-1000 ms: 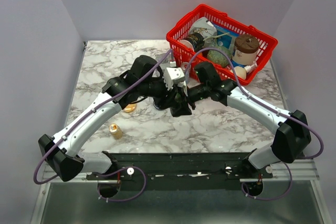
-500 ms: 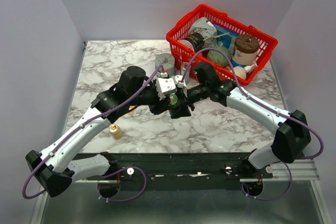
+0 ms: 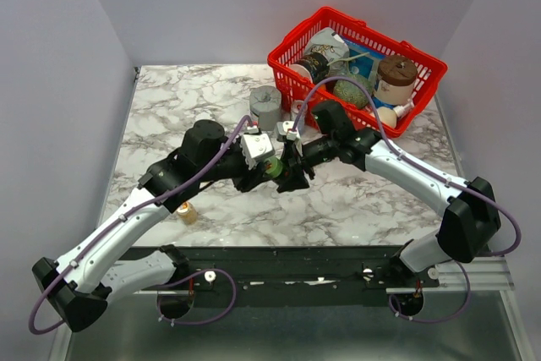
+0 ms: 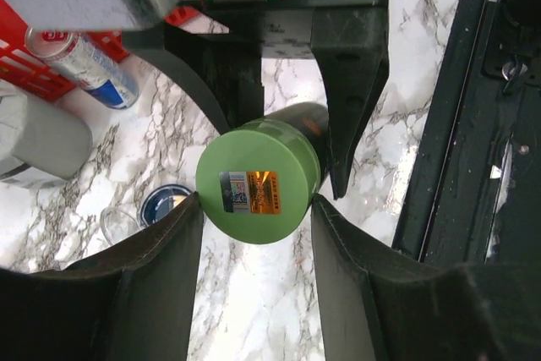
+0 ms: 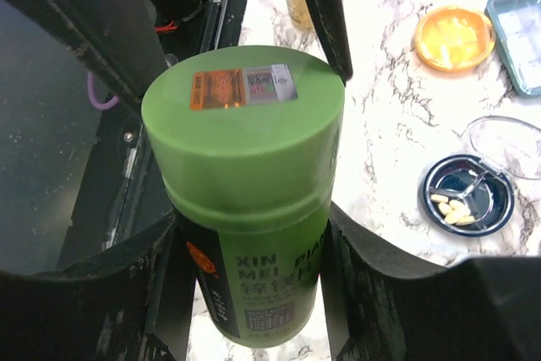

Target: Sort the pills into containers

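Overhead, both arms reach inward and meet above the middle of the tabletop (image 3: pixel 169 116), the left tool (image 3: pixel 266 168) and right tool (image 3: pixel 286 168) facing each other with a green pill bottle (image 3: pixel 275 166) held between them. The bottle's long axis runs along the line from one tool to the other. Neither dish shows here; the arms cover that patch.

From the left wrist, the green cap (image 4: pixel 258 183) faces the camera end-on, with the left fingers (image 4: pixel 165 251) pressed against its rim on both sides. The right tool's fingers close on the bottle's body behind it. The dark blue dish (image 4: pixel 165 203) sits on the marble below, to the left.

From the right wrist, the right fingers (image 5: pixel 347 251) clamp the labelled body, cap pointing away toward the left tool. The dark blue dish holds a few pills (image 5: pixel 452 206); the orange dish (image 5: pixel 454 37) lies farther off, well apart from it. Judging by this, the left tool has just been twisting the cap, and next it lets go and turns back for another grip.
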Robot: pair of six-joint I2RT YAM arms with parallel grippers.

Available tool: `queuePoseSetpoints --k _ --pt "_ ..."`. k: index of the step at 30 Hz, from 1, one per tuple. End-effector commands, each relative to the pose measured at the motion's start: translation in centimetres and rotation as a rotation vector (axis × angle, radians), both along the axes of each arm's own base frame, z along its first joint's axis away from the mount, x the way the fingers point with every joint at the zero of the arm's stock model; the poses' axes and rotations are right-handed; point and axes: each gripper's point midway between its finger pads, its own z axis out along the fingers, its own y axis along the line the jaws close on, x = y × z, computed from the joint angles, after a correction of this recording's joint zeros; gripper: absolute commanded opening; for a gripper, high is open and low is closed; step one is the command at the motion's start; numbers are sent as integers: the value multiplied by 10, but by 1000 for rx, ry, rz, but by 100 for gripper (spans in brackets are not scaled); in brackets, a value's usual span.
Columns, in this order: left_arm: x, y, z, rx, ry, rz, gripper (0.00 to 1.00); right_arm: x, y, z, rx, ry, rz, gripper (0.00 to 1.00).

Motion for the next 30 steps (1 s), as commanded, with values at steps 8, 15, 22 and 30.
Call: queuePoseSetpoints --k 8,15,22,30 --pt "-9 40 -33 84 29 106 80 -1 0 28 76 36 21 12" --pt "-18 30 24 -215 73 166 99 1 0 25 68 22 15 13" --pt "4 9 36 -381 448 360 99 2 0 23 63 24 10 13" --pt "26 6 37 -433 715 597 99 3 0 24 62 21 8 13"
